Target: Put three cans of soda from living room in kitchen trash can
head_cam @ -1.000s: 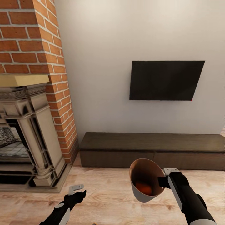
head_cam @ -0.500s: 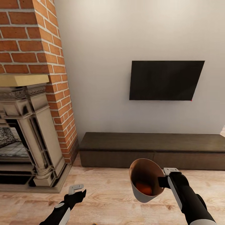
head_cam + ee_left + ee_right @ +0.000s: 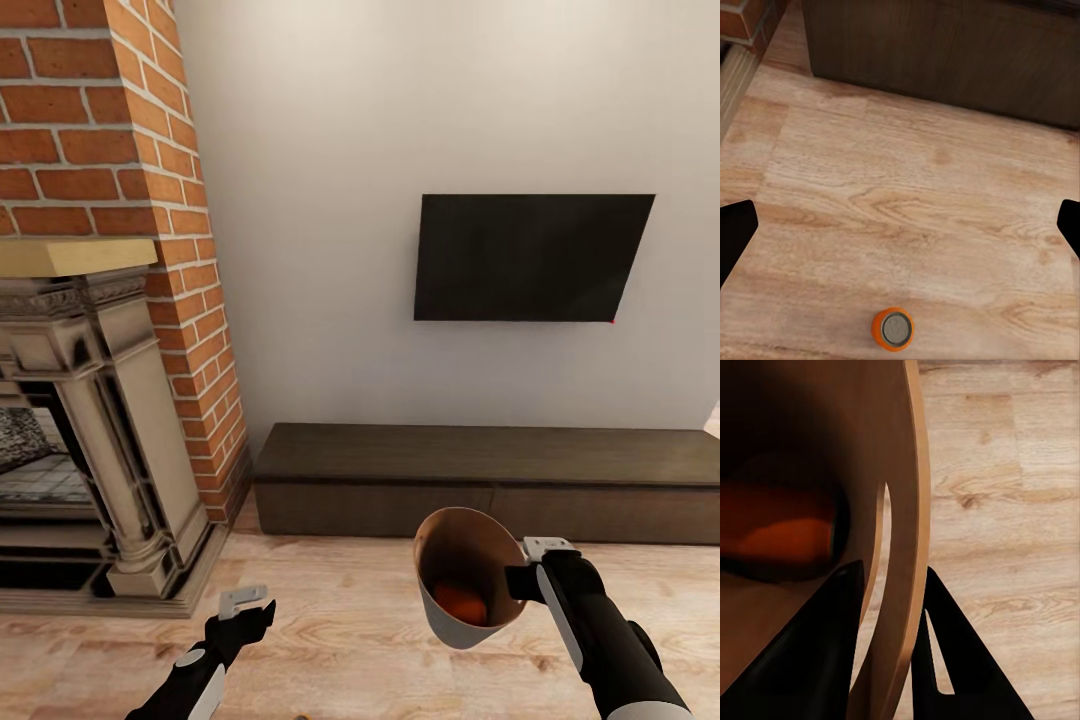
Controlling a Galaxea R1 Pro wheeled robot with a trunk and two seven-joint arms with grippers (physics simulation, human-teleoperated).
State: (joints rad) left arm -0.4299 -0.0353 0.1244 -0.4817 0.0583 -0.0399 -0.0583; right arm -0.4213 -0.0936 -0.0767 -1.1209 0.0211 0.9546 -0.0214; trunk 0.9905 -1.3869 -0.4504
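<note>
The pale grey-white bucket-like bin with the glossy brown inside [image 3: 462, 585], one bright orange soda can [image 3: 461, 603] in it, hangs tilted from the right gripper [image 3: 894, 607] pinching its rim, so it might slip or spill while the wide-open, empty left gripper [image 3: 900, 229] hovers over another orange can [image 3: 893, 328] standing on the light wood floor [image 3: 907, 187].

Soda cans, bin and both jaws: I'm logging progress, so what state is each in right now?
Trash can: lifted off the floor, tilted, rim pinched by the right gripper.
Orange can inside bin: lying at the bottom.
Orange can on floor: upright, untouched.
Left gripper: jaws open, empty.
TV: screen dark.
</note>
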